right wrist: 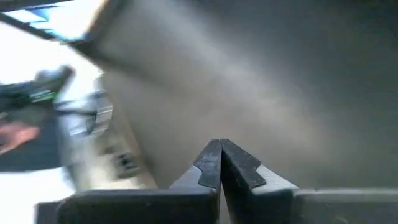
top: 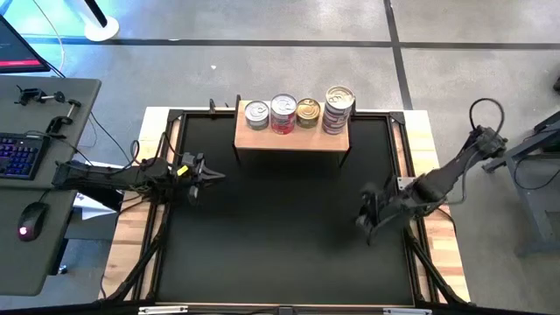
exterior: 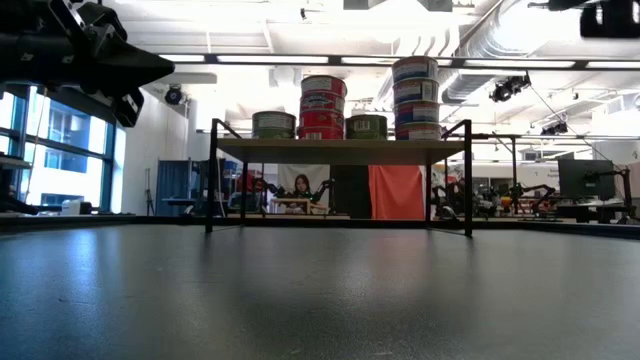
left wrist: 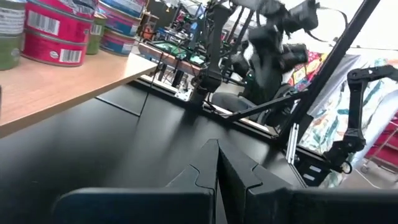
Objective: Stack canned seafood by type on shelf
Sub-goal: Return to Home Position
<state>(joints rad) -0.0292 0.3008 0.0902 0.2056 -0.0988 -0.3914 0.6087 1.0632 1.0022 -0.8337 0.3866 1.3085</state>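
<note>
The canned seafood stands on the wooden shelf [top: 293, 138] in four stacks: a silver-lidded stack [top: 256, 114], a red-labelled stack [top: 283, 112], a gold-lidded stack [top: 308, 111] and a taller blue-purple stack [top: 339, 107]. The low view shows the red stack [exterior: 322, 104] and the blue-purple stack [exterior: 415, 97] as the tallest. My left gripper [top: 216, 176] hangs shut above the mat's left side, left of the shelf. My right gripper [top: 361, 220] is shut over the mat's right side, near of the shelf. Neither holds anything.
A large black mat [top: 280, 236] covers the table between wooden side strips. The shelf stands on thin black legs [exterior: 211, 176] at the far edge. A desk with a keyboard [top: 17, 154] and mouse [top: 31, 220] sits left of the table.
</note>
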